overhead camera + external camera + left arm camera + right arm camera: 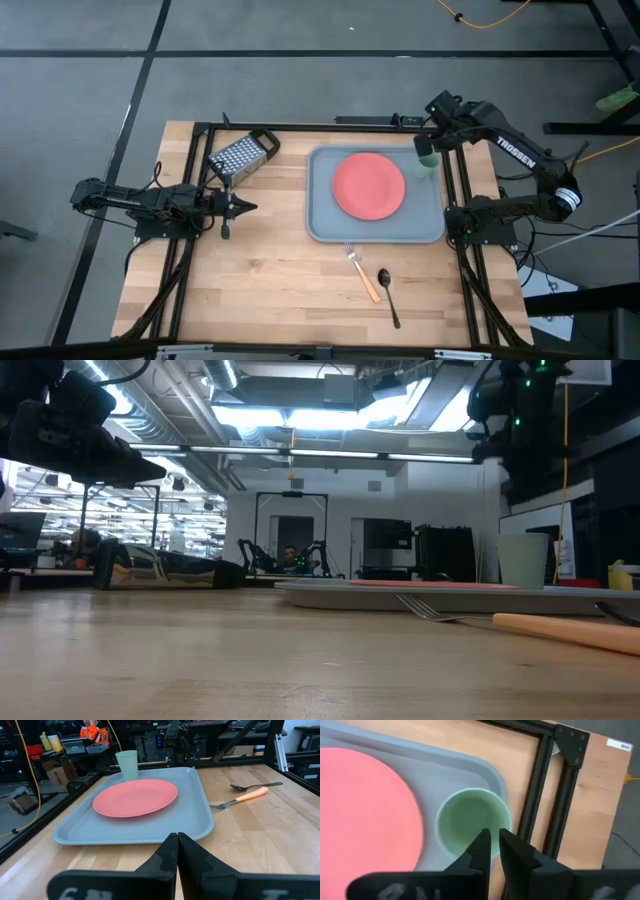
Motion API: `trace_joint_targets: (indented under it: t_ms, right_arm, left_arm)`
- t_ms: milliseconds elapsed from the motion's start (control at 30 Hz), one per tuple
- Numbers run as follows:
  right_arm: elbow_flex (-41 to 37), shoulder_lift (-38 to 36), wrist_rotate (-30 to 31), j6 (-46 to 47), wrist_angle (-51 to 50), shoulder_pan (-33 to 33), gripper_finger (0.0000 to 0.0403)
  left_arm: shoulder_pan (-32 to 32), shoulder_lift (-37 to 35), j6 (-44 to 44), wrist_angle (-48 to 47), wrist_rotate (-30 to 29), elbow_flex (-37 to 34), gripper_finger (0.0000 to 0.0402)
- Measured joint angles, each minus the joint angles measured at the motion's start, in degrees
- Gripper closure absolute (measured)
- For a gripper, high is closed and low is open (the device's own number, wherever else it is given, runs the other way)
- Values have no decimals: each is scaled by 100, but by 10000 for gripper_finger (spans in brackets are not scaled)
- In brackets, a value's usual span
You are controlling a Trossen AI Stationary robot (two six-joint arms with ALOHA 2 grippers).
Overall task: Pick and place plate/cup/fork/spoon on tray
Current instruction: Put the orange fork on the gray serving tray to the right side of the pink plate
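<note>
Overhead, the "TROSSEN"-lettered right gripper (491, 839) is above the cup (470, 820) on the tray (322, 222).

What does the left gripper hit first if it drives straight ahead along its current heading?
Most likely the tray: the left gripper, fingers shut, points at its near rim across bare tabletop. The plate lies beyond. The gripper is well above the table.

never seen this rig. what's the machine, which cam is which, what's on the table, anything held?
Two dark robot arms at a wooden table. Four cameras: overhead, table-level, one per wrist.

On the grey-blue rectangular tray: a flat coral-red plate and a pale green cup at its far right corner. On the wood near the tray: an orange-handled fork and a dark spoon. A metal box grater lies to the tray's left.

The right gripper is well above the cup's rim, fingers nearly together. The left gripper waits shut, holding nothing.
</note>
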Motion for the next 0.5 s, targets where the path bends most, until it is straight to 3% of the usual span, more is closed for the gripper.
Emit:
trace_joint_targets:
  t_ms: [167, 267, 367, 500]
  right_arm:
    - [669, -2, -503, 168, -863, 321, 358]
    - [823, -87, -1178, 758, -1411, 784, 358]
    - [660, -348, -1718, 1254, -1558, 1648, 358]
    - [79, -770, -1483, 2398, -1284, 3220, 358]
  left_arm:
    - [-1, 0, 0, 0, 2, 0, 401]
    - [0, 0, 0, 0, 2, 0, 401]
    - [0, 0, 0, 0, 1, 0, 401]
    - [1, 0, 0, 0, 2, 0, 401]
